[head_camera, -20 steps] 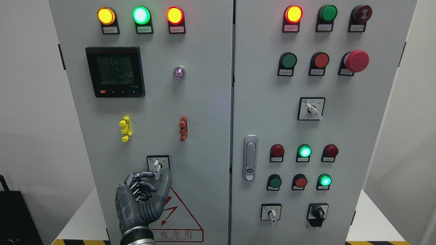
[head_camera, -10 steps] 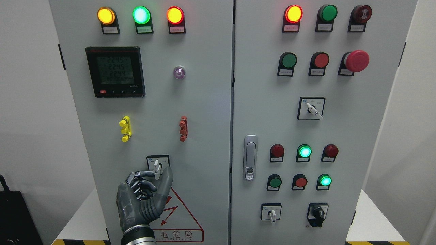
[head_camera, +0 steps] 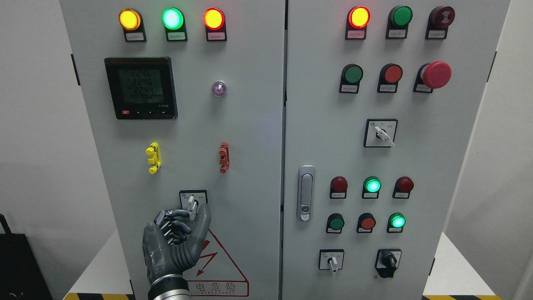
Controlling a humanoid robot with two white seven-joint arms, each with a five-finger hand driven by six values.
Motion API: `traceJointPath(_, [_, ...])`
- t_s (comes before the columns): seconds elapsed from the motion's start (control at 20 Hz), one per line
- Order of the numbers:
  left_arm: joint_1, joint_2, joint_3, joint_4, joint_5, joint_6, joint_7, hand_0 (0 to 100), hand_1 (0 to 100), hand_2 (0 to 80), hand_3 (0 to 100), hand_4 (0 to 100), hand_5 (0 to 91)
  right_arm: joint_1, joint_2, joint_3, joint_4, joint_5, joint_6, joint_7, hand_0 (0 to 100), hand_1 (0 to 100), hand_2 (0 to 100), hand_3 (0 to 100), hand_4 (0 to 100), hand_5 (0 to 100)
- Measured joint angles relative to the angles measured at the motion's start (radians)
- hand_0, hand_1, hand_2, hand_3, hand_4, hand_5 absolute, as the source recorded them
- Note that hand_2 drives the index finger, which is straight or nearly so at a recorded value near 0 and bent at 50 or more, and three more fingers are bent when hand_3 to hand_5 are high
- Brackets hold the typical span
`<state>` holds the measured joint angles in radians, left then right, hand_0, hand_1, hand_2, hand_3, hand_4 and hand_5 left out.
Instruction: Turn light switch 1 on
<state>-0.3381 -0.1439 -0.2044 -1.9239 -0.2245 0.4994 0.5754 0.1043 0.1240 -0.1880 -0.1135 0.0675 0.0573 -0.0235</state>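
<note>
A white-levered rotary switch [head_camera: 191, 204] sits in a black-framed plate low on the left cabinet door [head_camera: 250, 137], lever pointing roughly straight up. My left hand [head_camera: 195, 211], dark grey with jointed fingers, comes up from the bottom edge and pinches the lever's lower end: the index finger [head_camera: 179, 213] meets it from the left, the thumb [head_camera: 203, 218] stands against its right side. The other fingers are curled under. The right hand is out of view.
Yellow [head_camera: 153, 157] and red [head_camera: 224, 157] clips are above the switch, and a meter [head_camera: 141, 88] higher up. A red warning triangle [head_camera: 220, 262] lies partly behind the hand. The right door carries a handle [head_camera: 306, 193], push buttons and further rotary switches [head_camera: 379, 133].
The hand has barely moved against the lever. The lever's angle looks the same.
</note>
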Motion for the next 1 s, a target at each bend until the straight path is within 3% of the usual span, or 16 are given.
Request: traceJointPath(1.0, [-0.007,-0.001,0.0,0.0,0.001,0.018,0.0,8,51,57.0,91,93,85.4,0.0,0.0,0.0,0.0,0.0,0.0,0.001,0,0,0,0,0,0])
